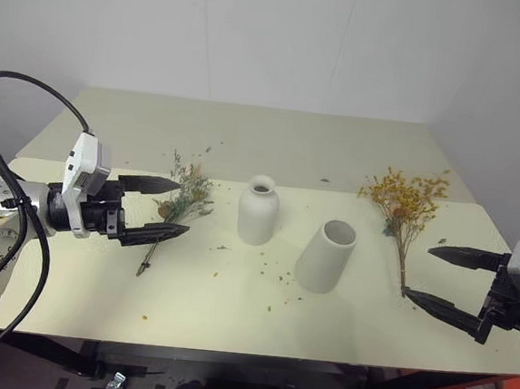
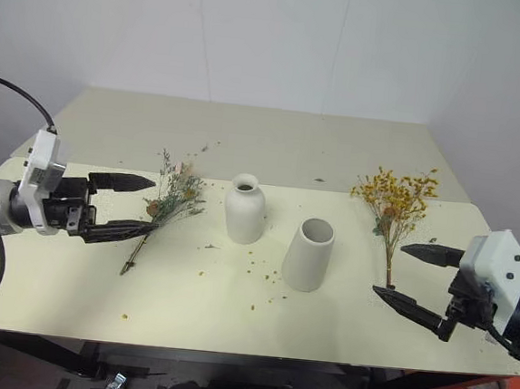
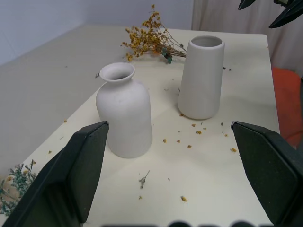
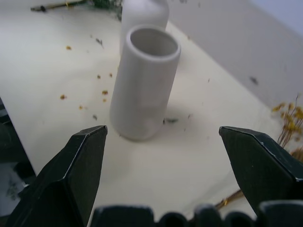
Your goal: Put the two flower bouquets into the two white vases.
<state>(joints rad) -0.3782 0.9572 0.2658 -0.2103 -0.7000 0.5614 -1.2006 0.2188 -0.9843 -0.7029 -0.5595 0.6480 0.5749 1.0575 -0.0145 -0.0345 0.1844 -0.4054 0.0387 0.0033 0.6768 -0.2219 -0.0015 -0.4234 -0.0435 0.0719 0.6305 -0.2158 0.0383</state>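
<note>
Bouquets both lay flat on the table [image 1: 94, 317], neither in a vase. From the left eye: the green bunch [image 1: 183, 202] lay near the left side, its stems trailing toward the front edge, and the left gripper [image 1: 169, 208] hung spread wide and empty right at it. The yellow bunch [image 1: 405, 205] lay on the right, stem end just beside the lower finger of the right gripper [image 1: 431, 275], also gaping and holding nothing. Between them stood the bottle vase [image 1: 258, 211] and the cylinder vase [image 1: 327, 255], close together.

Right eye gave the same count: two bouquets, two vases, two grippers, plus scattered petal crumbs [image 2: 258, 269].

Left wrist view looked past both vases to the yellow bunch behind.

Right wrist view faced the cylinder with the bottle behind it.

Risks, I'd judge: those thin stems lay flush to the table, so a pinch could miss or snap them; dried blossoms would shed more; the bottle's narrow neck could catch a stem and tip; crowded vases could get knocked.
</note>
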